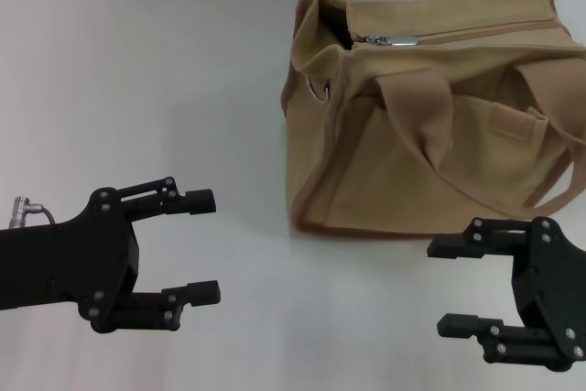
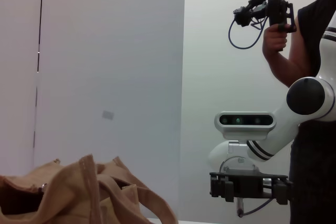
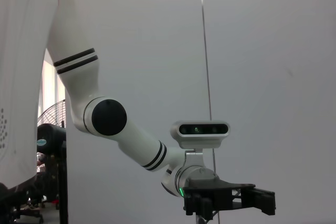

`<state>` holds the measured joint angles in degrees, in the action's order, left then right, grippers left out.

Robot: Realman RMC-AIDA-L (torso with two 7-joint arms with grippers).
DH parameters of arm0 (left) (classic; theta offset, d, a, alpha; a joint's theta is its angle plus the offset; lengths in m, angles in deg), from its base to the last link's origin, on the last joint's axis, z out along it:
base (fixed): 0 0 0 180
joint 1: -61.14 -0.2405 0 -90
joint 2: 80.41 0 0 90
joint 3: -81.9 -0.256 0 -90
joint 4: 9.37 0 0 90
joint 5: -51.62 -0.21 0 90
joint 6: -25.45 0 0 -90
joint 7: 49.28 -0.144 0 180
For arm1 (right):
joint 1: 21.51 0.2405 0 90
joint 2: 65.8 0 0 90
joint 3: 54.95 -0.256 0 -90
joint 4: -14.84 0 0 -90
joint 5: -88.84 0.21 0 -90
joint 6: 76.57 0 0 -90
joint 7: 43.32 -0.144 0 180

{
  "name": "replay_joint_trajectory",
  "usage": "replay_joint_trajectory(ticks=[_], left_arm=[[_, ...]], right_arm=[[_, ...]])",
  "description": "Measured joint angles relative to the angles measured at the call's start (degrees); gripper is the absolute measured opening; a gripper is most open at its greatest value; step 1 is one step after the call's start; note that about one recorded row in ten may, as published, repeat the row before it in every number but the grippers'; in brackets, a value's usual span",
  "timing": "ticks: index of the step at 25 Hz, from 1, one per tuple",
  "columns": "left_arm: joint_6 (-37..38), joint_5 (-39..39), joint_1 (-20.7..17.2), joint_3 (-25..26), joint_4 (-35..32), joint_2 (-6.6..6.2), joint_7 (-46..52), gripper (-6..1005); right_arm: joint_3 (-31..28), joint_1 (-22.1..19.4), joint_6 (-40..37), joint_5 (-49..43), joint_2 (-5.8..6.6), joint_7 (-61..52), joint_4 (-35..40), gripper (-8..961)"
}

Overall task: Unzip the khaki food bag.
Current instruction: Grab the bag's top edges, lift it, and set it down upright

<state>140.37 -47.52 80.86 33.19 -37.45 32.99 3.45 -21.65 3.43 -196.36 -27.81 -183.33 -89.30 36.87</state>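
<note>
The khaki food bag (image 1: 430,107) stands on the white table at the back right, a boxy tan canvas tote with two webbing handles and a brown-trimmed base. Its silver zipper pull (image 1: 392,40) lies at the left end of the closed top zipper. A metal ring (image 1: 318,89) hangs on its left end. My left gripper (image 1: 201,246) is open and empty at the front left, well clear of the bag. My right gripper (image 1: 450,286) is open and empty at the front right, just in front of the bag's base. The bag's top edge shows in the left wrist view (image 2: 79,192).
The table (image 1: 137,89) is white with a pale wall behind it. In the left wrist view a person (image 2: 310,51) stands behind the right arm holding a hand controller. The right wrist view shows my left arm (image 3: 131,140) and the wall.
</note>
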Motion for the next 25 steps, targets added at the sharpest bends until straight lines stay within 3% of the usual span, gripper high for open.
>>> replay_joint_trajectory(ticks=[10, 12, 20, 21, 22, 23, 24, 25], left_arm=[[-0.29, 0.03, 0.74, -0.02, 0.27, 0.3, 0.05, 815], [-0.32, 0.04, 0.74, -0.01, 0.27, 0.39, 0.06, 815], [-0.87, 0.07, 0.76, 0.08, 0.35, 0.75, 0.08, 814], [-3.57, 0.21, 1.29, 2.74, 0.59, 2.83, 1.42, 814], [-3.57, 0.21, 1.29, 2.74, 0.59, 2.83, 1.42, 814], [-5.95, 0.28, 1.96, 4.65, 0.67, 4.67, 2.26, 814], [-5.95, 0.28, 1.96, 4.65, 0.67, 4.67, 2.26, 814], [-9.14, 0.77, 3.69, 5.12, 3.21, 5.75, 1.66, 814]], right_arm=[[-1.52, 0.32, 2.07, 0.66, -0.85, -5.18, 0.49, 618], [-1.65, 0.13, 2.27, 0.67, -1.03, -4.98, 0.5, 806], [-4.08, -1.27, 2.3, 2.53, -1.32, -2.67, 0.57, 814], [-5.43, -1.66, 2.3, 2.92, -1.32, -2.65, 0.56, 815], [-7.35, -2.19, 2.3, 3.14, -1.32, -2.61, 0.53, 816], [-8.83, -2.54, 2.3, 3.26, -1.32, -2.47, 0.46, 817], [-10.65, -3.01, 2.24, 3.38, -1.32, -2.19, 0.31, 817], [-12.51, -3.59, 2.06, 3.44, -1.31, -1.71, 0.18, 817]])
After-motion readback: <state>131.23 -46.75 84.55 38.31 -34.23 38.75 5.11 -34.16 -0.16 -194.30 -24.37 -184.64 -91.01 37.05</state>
